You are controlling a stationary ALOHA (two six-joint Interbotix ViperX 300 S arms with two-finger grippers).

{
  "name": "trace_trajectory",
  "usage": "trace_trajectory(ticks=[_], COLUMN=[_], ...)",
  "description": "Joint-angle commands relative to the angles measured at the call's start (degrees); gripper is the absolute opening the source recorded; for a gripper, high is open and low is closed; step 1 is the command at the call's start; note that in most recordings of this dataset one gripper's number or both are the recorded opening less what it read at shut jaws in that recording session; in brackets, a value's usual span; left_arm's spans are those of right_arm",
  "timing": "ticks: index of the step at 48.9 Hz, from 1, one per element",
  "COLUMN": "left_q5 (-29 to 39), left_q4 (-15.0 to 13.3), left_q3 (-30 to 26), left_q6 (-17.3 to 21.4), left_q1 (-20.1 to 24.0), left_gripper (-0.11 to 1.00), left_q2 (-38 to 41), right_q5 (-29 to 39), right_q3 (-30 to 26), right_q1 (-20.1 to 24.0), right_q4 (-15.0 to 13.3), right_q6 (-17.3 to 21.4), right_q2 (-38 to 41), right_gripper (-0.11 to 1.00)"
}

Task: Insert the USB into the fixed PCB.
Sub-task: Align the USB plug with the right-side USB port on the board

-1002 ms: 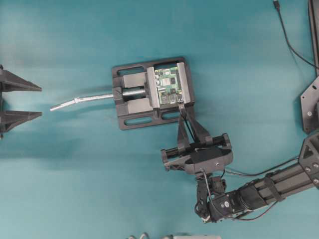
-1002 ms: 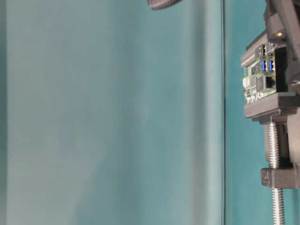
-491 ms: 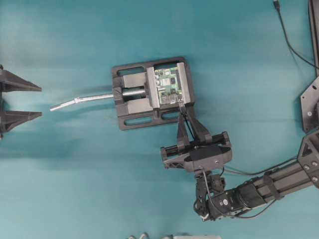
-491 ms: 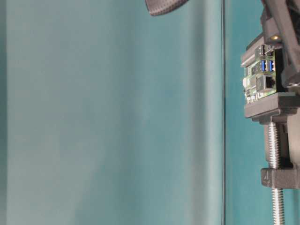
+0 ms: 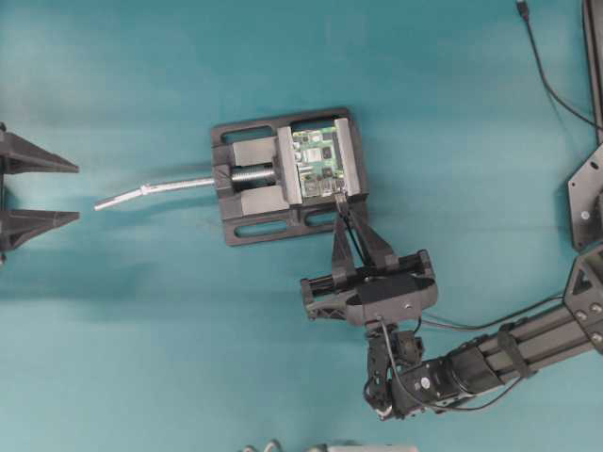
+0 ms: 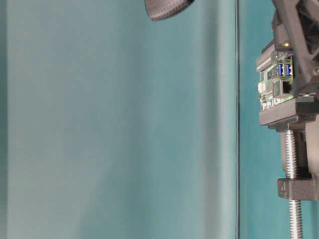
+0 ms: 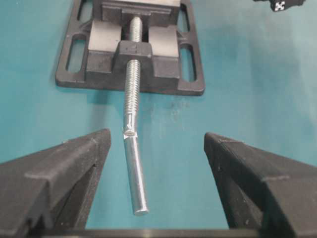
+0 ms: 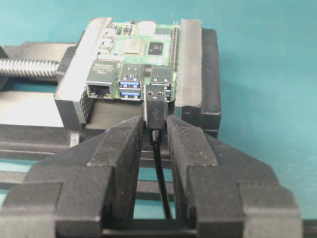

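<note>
Pinching the small dark USB plug point(image 8: 155, 110) with its short metal tip between both black fingers point(image 8: 119, 148), the right gripper point(image 8: 154, 130) holds it right at the port edge of the small green rectangular circuit board, the fixed PCB point(image 8: 136, 47). That board sits clamped in the black metal vise point(image 5: 283, 174) near the middle of the teal bench point(image 5: 141, 339). In the right wrist view the metal tip lines up with the dark port just beside the pair of blue ports, and appears to touch or just enter its mouth; how deep it sits cannot be told. The thin black cable point(image 8: 161, 178) runs back between the fingers.

From above, the right gripper point(image 5: 341, 209) reaches in at a slant from the near side of the vise. The left gripper point(image 5: 57, 190) rests well apart at the bench edge with its fingers spread wide around nothing, facing the vise's silver threaded screw handle point(image 7: 132, 163).

The risks from here look mostly about alignment. If the plug is slightly tilted or offset, pushing may jam the tip against the port rim instead of sliding in, or send it toward the neighbouring blue port. The grip is on a very small body, so the plug could pivot or slip back between the fingers under pressure. The fingertips are also close to the vise jaw, and a forward push may bring them against it before the plug seats.
</note>
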Motion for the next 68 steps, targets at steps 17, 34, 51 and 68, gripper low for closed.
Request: trace_trajectory(ticks=[17,34,51,68], left_q5=[-0.53,-0.44,-0.44,-0.44], left_q4=[0.18,0.18,0.18,0.18], left_q3=[-0.70,-0.70,-0.70,-0.70], left_q6=[0.44,0.44,0.44,0.44], left_q1=[0.09,0.09,0.09,0.09], left_gripper=[0.92,0.92,0.92,0.92], left_q2=[0.35,0.35,0.35,0.35], right_q5=[-0.53,-0.53,-0.44,-0.26], right_q3=[-0.18,-0.53,-0.44,-0.35], right_q1=[0.00,-0.18,-0.35,-1.14], right_q4=[1.23,0.70,0.44,-0.18], right_q6=[0.09,0.09,0.09,0.18], right_q2=[-2.90,-3.16,-3.25,-3.25], right_gripper=[0.21,0.21,0.21,0.21])
